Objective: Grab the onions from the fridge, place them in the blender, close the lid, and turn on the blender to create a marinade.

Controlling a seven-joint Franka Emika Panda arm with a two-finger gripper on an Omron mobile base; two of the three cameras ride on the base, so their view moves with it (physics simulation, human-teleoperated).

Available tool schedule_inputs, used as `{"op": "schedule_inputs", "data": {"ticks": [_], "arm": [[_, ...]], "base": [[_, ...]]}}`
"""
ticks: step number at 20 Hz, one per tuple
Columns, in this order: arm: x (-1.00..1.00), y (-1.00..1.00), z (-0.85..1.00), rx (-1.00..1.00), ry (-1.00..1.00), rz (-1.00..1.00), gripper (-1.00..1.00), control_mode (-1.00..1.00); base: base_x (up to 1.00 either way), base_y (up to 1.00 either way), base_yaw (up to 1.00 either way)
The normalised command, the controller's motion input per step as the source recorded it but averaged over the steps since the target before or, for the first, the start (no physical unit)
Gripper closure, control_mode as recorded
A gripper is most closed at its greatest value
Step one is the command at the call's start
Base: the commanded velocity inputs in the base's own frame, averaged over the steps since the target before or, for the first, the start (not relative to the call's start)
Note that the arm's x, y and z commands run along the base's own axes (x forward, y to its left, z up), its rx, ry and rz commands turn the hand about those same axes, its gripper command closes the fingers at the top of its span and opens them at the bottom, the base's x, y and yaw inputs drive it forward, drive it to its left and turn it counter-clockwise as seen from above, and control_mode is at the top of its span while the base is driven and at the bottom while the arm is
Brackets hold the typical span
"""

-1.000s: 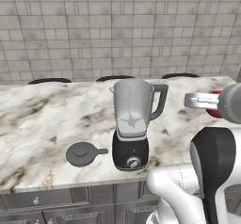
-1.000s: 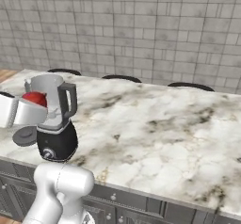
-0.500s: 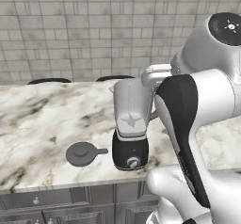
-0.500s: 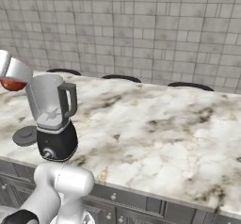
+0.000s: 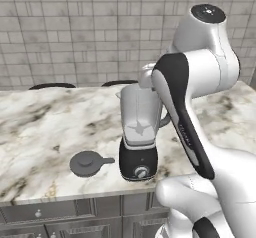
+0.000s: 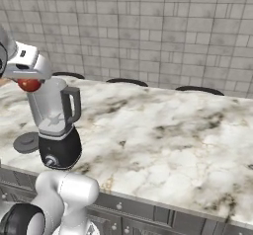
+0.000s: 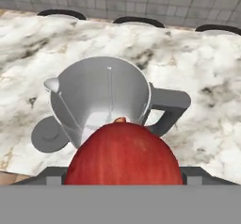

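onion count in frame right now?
1. The onion sits in the pincer, held just above the open blender jar. The jar looks empty inside; any others would be out of frame.

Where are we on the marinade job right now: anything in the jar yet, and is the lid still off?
Fetched: one round reddish-brown onion is held in the gripper, just above the open translucent grey blender jar. In hand: dropping it in; the jar looks empty so far. Left: release the onion, fit the flat dark grey lid, which lies on the marble counter beside the black base, then turn the silver knob.
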Motion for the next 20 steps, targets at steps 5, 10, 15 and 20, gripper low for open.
{"op": "schedule_inputs", "data": {"ticks": [5, 10, 15, 20], "arm": [[0.80, 0.36, -0.46, 0.00, 0.17, 0.04, 1.00, -1.00], [0.67, 0.28, -0.23, 0.00, 0.13, 0.03, 1.00, -1.00], [0.46, 0.14, -0.33, 0.00, 0.12, 0.06, 1.00, -1.00], [0.11, -0.01, -0.46, 0.00, 0.06, 0.08, 1.00, -1.00]], "base": [[0.00, 0.00, 0.00], [0.00, 0.00, 0.00], [0.00, 0.00, 0.00], [0.00, 0.00, 0.00]]}}
